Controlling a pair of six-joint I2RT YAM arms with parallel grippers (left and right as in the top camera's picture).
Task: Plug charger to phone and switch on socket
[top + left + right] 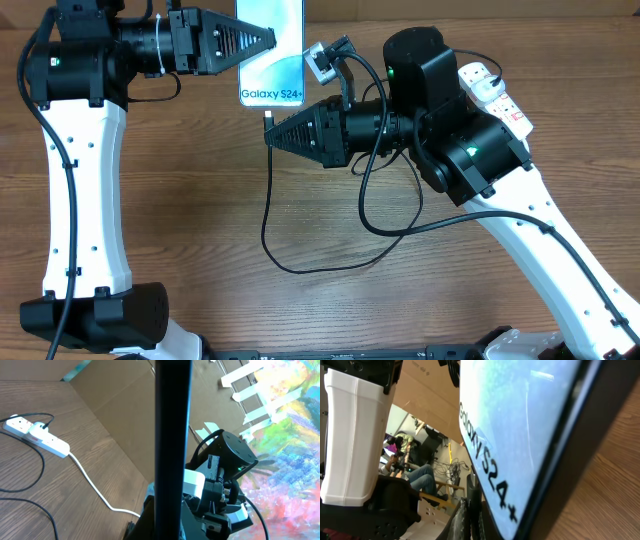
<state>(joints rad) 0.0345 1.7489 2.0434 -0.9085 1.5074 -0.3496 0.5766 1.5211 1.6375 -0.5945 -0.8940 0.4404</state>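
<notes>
Plainly, little is finished yet. On the wooden table [200,200], the white power strip [497,92] lies at the far right, half hidden by the right arm [560,250]. The charger's plug seems seated in it, though I cannot tell whether a switch is on. The phone [272,60], screen lit, is clamped by its edge in the closed left gripper [270,40]. The charger [300,268] loops across the wood to the right gripper [270,130], pinched shut on its connector tip [267,117], near the phone's bottom edge. Insertion and switching remain.

Glossy-screened phone [272,55], matt black charger [265,225], smooth white plastic socket [497,95], wood-grain table [190,200].
</notes>
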